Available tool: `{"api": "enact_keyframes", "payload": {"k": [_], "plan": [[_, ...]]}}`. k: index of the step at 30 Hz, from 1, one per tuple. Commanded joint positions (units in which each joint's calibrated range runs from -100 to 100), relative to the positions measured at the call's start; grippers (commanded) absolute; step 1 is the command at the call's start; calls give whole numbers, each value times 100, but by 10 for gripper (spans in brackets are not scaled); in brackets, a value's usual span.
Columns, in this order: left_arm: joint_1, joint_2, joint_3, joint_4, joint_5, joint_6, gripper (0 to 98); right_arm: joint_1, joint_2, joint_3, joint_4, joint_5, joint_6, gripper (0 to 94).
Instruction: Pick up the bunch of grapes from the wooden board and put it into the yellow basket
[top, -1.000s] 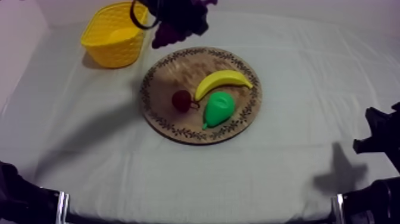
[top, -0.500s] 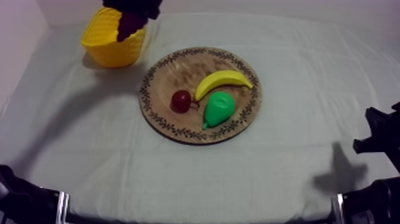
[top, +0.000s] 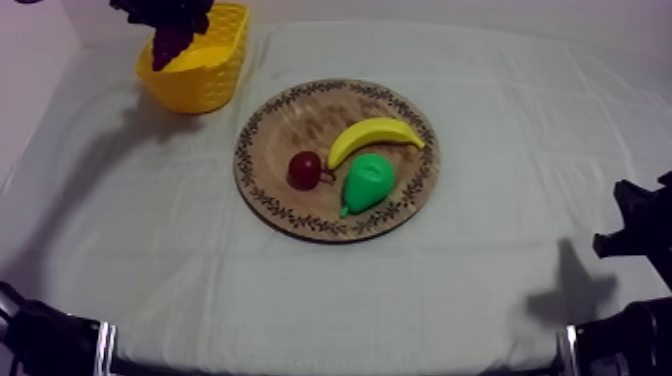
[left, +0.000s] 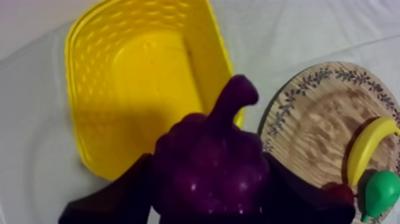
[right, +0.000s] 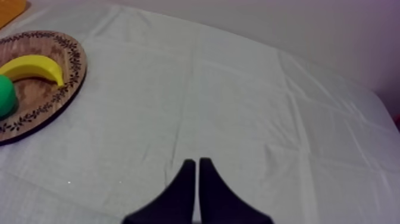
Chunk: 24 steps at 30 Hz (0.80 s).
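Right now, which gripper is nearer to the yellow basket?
Left. The left gripper holds the bunch of grapes over the yellow basket; the right gripper sits off to the right of the wooden board.

The table (top: 500, 270), under a creased grey-white cloth (top: 530, 140), carries two things directly. A round wooden board (top: 290, 215) with a dark patterned rim lies flat near the middle, slightly left of centre. A yellow basket (top: 200, 90) with latticed walls stands upright at the far left, near the board but apart from it.
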<state>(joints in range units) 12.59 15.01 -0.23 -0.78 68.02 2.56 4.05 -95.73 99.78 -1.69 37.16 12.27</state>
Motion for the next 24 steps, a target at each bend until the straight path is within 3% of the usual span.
{"api": "enact_keyframes", "payload": {"k": [1,8,24], "plan": [[-70,292,-317,15,129,-25,375,1,-2,-1,1,2,1,5],[-246,1312,-1470,35,556,-102,382,1,-2,-1,1,2,1,5],[-472,2988,-2872,32,649,-231,377,1,-2,-1,1,2,1,5]]}}
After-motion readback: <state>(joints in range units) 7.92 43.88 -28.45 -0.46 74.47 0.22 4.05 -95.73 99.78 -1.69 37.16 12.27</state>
